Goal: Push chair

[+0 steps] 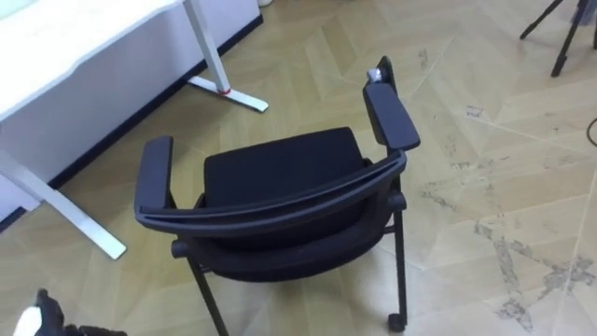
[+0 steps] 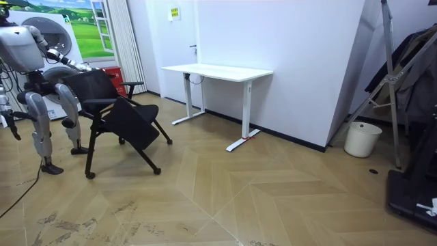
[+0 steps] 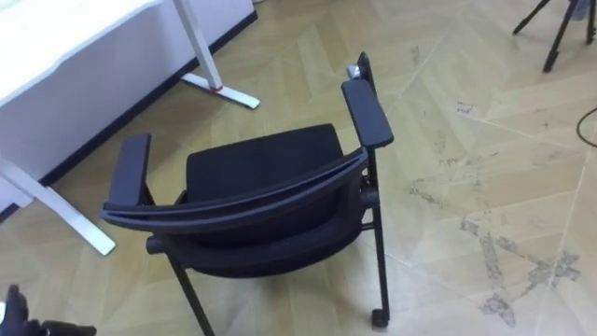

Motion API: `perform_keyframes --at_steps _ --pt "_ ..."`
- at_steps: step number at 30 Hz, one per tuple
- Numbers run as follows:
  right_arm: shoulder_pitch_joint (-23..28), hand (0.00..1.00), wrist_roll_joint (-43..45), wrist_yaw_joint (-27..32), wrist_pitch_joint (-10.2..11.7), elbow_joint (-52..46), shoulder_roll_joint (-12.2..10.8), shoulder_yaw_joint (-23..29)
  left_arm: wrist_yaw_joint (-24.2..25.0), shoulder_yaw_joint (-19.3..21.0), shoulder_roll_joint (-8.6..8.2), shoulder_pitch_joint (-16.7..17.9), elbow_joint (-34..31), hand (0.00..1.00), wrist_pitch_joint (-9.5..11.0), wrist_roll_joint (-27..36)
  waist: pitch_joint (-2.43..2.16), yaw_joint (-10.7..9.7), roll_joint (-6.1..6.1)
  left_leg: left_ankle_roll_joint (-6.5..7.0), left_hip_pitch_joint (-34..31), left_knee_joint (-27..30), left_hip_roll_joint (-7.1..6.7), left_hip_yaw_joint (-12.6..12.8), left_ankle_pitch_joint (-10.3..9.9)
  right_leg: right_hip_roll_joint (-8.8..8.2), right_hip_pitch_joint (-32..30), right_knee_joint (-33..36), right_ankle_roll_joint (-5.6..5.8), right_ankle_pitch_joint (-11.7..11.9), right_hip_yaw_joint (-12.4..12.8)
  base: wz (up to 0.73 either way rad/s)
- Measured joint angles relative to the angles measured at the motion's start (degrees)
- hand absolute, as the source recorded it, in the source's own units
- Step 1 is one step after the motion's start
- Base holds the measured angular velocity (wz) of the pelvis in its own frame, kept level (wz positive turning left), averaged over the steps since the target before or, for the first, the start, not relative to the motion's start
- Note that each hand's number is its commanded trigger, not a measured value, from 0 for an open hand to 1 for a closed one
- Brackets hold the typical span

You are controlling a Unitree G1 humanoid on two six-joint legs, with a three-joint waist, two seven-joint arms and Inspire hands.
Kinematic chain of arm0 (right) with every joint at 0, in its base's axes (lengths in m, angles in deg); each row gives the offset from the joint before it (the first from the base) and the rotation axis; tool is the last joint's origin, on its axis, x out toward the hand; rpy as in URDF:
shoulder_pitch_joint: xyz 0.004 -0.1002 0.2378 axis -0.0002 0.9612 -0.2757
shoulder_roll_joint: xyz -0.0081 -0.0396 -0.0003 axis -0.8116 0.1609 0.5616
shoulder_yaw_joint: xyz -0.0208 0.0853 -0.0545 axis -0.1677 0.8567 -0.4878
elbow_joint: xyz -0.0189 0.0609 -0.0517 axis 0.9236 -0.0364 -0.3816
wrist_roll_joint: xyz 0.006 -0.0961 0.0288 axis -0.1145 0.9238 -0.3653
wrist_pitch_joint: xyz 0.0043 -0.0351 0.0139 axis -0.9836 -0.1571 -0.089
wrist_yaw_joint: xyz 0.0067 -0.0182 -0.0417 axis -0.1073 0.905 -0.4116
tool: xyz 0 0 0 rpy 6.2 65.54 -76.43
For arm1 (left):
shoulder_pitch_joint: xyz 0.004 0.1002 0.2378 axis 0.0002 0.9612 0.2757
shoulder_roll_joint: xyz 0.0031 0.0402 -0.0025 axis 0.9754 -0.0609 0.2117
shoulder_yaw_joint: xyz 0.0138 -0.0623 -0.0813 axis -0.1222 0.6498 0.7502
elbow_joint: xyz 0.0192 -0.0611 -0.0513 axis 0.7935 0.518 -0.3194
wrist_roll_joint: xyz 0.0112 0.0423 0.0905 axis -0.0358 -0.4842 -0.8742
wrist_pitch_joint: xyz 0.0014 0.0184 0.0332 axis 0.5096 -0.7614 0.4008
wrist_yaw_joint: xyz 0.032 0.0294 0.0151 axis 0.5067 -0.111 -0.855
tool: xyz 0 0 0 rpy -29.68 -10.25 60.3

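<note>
Entry, lower left corner: left hand (image 1: 44,313), sitting low and well short of the chair; I am logging its state as fully open.

Entry, upper left: white desk (image 1: 84,42) on its near leg (image 1: 56,201) and far foot (image 1: 227,91); I am taking the gap between the two as the slot to aim for.

Entry, centre: black chair (image 1: 280,173), standing on the wooden floor between me and the desk, apart from it, with its seat facing away from me; in the room view the chair (image 2: 116,113) is sitting directly in front of the robot. Parts, in order: left armrest (image 1: 155,173); curved backrest (image 1: 280,205), nearest to me and untouched; right armrest (image 1: 390,114); rear caster (image 1: 396,322).

Handling note, my judgement: I am planning to raise the hand to the top rail of the backrest and press near its middle; pushing off-centre is likely to swing the chair toward the near leg; a slow, level push should keep the caster rolling rather than tipping the frame.

Entry, far right: dark tripod legs (image 1: 569,37), well clear of the path.
</note>
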Motion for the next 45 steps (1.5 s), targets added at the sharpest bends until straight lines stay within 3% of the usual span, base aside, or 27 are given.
perform_keyframes --at_steps 3,11,14,18,21,28,32,37,42,45 --pt "-0.2 0.00 0.0 0.0 0.2 0.0 -0.3 -0.1 -0.2 0.2 0.24 0.0 -7.2 0.00 0.2 -0.5 -0.12 0.1 -0.56 0.04 -0.5 0.2 -0.01 -0.1 0.0 0.00 -0.3 0.0 0.04 -0.1 0.0 0.02" --pt "0.0 0.00 -0.1 -0.1 0.2 0.0 -0.8 -0.2 -0.3 0.1 0.24 -0.6 -12.3 0.00 -0.3 -3.2 -0.68 -0.2 0.16 0.00 -0.3 0.1 -0.02 -0.5 -0.1 0.08 0.1 0.0 -0.04 -0.1 -0.2 0.01" --pt "0.1 0.00 -0.4 -0.6 0.2 0.0 -0.8 -0.9 -0.2 -0.1 0.01 -0.5 -17.0 0.00 -1.3 -6.4 -0.60 -0.3 0.08 -0.01 -0.3 0.1 0.00 -1.0 -0.1 0.18 0.3 0.1 -0.04 -0.1 -0.4 0.07" --pt "-0.5 0.00 -0.6 -1.4 0.2 0.0 -0.8 -3.6 -0.2 -3.3 -0.01 -0.5 -22.9 0.00 -1.5 -10.6 -0.44 -0.1 -0.16 -0.02 -0.5 0.2 0.00 -1.1 -0.1 0.21 0.3 0.1 -0.06 0.0 -0.3 0.01" --pt "-0.9 0.00 -0.8 -2.0 0.2 0.0 -0.9 -4.7 0.6 -5.5 -0.03 -0.5 -23.9 0.00 -1.5 -11.8 -0.36 -0.6 -0.27 -0.02 -0.5 0.5 0.00 -1.4 -0.1 0.26 0.6 0.1 -0.11 0.0 -0.4 0.03" --pt "-0.8 0.00 -0.6 -2.5 -0.3 0.0 -0.9 -4.8 1.8 -6.3 -0.04 -0.5 -24.1 0.00 -1.8 -14.5 -0.14 -1.7 -0.61 -0.04 -0.6 0.8 -0.01 -1.7 -0.1 0.27 0.7 0.0 -0.11 0.0 -0.6 0.01" --pt "-0.9 0.00 -0.8 -2.5 -0.3 0.0 -0.9 -5.4 3.9 -7.8 0.06 -0.5 -26.0 0.00 -3.8 -18.4 -0.14 -1.9 -0.76 -0.04 -1.5 1.1 -0.01 -1.7 -0.1 0.27 0.0 -0.1 -0.15 0.0 -0.5 0.00" --pt "-1.7 0.00 -2.0 -1.9 -0.3 0.3 -0.9 -5.9 8.0 -11.2 0.15 -0.5 -30.5 0.00 -4.8 -22.4 -0.03 -1.9 -0.60 -0.04 -1.6 1.1 -0.03 -1.7 -0.1 0.25 0.0 0.0 -0.17 0.0 -0.3 0.00" --pt "-2.5 0.00 -1.8 -2.3 -0.3 0.1 -0.8 -7.0 15.6 -14.0 0.22 -0.4 -35.7 0.00 -8.0 -24.5 -0.12 -2.3 -0.10 -0.03 -2.6 1.5 -0.10 -2.3 -0.1 0.21 -0.5 -0.1 -0.17 0.0 -0.9 0.06" --pt "-2.9 0.00 -1.8 -3.1 -0.3 0.3 -0.8 -7.2 20.3 -15.5 1.18 -0.4 -39.6 0.00 -9.5 -25.1 -0.12 -3.3 -0.03 -0.01 -3.5 2.1 -0.28 -3.4 -0.1 0.13 -0.5 -0.2 -0.17 0.0 -1.9 0.18"
